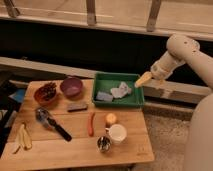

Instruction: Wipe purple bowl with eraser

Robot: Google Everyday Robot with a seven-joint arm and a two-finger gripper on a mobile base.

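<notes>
The purple bowl (71,86) stands upright at the back of the wooden table (75,147), left of centre. The eraser (77,106), a small flat dark grey block, lies on the table just in front of the bowl, apart from it. My gripper (143,79) hangs in the air over the right end of the green tray (118,75), well to the right of both the bowl and the eraser. It holds nothing that I can see.
An orange-brown bowl of dark fruit (46,92) sits left of the purple bowl. The tray holds a blue-grey pad (104,96) and a crumpled white thing (121,90). A black-handled utensil (52,123), red pepper (91,123), orange (110,118), white mug (118,133), metal cup (103,144) and banana peel (22,137) lie in front.
</notes>
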